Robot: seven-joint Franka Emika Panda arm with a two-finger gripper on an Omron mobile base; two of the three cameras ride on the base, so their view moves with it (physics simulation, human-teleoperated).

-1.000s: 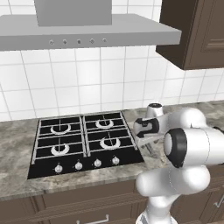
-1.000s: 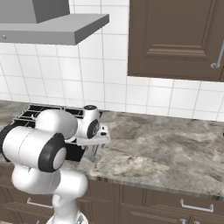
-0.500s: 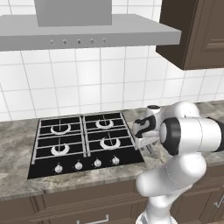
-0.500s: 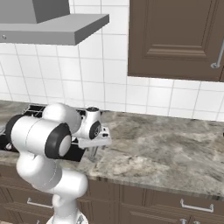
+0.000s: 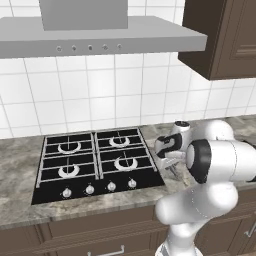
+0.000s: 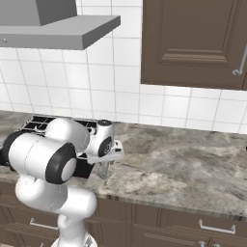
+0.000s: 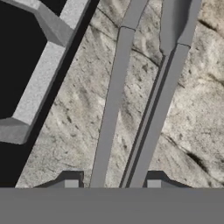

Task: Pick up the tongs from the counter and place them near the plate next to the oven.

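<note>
Gripper [image 7: 112,183]: low over the counter [image 7: 78,118], fingertips [image 7: 71,183] spread wide, one on each outer side of the tongs [image 7: 131,113], not closed on them. Tongs: flat on the marbled stone, both grey arms running away from the hand, just beside the black hob [image 7: 26,65]. Hob [image 5: 95,160]: four burners, knobs in front. Beyond: white tiled wall [image 5: 115,95], grey extractor hood [image 5: 100,40], dark brown wall cabinet [image 6: 193,43].

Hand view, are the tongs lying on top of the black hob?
No, the tongs lie on the marbled counter beside the hob's edge, between the gripper's fingertips.
</note>
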